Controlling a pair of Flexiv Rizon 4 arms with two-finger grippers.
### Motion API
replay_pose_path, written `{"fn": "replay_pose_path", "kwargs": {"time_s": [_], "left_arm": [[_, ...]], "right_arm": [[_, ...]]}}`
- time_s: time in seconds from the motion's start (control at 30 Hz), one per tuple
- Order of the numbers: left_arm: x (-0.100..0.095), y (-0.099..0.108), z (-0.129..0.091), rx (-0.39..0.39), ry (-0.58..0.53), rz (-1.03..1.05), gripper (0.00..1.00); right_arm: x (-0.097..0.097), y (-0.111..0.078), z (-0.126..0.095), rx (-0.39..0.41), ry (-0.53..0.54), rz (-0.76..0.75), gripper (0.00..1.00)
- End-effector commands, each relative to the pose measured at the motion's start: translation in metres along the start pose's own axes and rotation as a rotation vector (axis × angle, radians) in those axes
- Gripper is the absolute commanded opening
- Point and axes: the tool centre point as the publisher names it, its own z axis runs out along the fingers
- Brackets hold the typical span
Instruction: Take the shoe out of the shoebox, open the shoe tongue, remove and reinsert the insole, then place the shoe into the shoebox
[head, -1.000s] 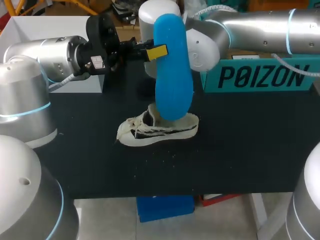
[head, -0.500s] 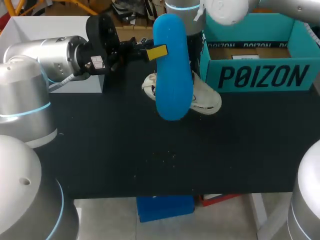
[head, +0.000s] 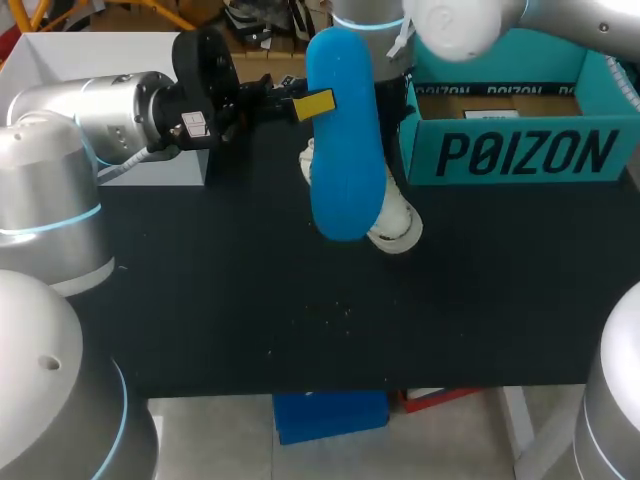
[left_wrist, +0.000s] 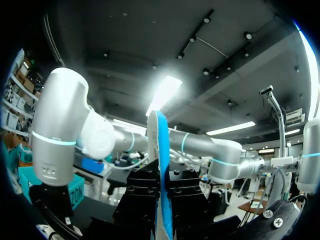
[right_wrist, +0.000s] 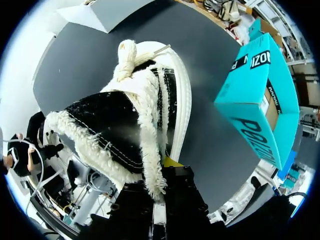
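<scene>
While the left arm (head: 110, 110) comes in from 9 o'clock in the head view, the left gripper (head: 318, 103) is closed on the upper part of the blue insole (head: 345, 170). One yellow tip lies flat against the insole's near face and the other is hidden behind it. The insole hangs lengthwise over the black table (head: 200, 300), its rounded ends at 12 and 6 o'clock. In the left wrist view it shows edge-on as a thin blue-and-white strip, pinched between two black fingers that stand narrow with only the strip between them. The right arm (head: 455, 22) enters from 1 o'clock, and the right gripper (right_wrist: 156, 192) holds the shoe (right_wrist: 125, 125). In the right wrist view the fleecy white collar edge runs down between its fingers, with a yellow tip just beside the fleece, so they are clamped on the shoe's rim. The shoe is white with a black side panel, a fleece lining and a knotted white lace at its far end. Its white sole edge is on the side toward the teal shoebox (right_wrist: 260, 100). In the head view most of the shoe is hidden behind the insole, and a white end pokes out at 5 o'clock from the insole's lower tip. Whether the shoe touches the table cannot be told. The shoebox stands open at 2 o'clock from the insole, apart from the shoe. A white box (head: 60, 55) sits at 10 o'clock, behind the left arm.
</scene>
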Motion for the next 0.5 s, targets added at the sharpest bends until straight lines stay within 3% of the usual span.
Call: {"fn": "replay_pose_path", "kwargs": {"time_s": [0.03,0.5], "left_arm": [[0.0,0.001,0.001,0.001,-0.001,0.003,0.0],[0.0,0.001,0.001,0.001,-0.001,0.003,0.0]], "right_arm": [[0.007,0.006,0.0,0.029,0.02,0.689,0.0],[0.033,0.024,0.04,0.02,-0.081,0.653,0.0]]}}
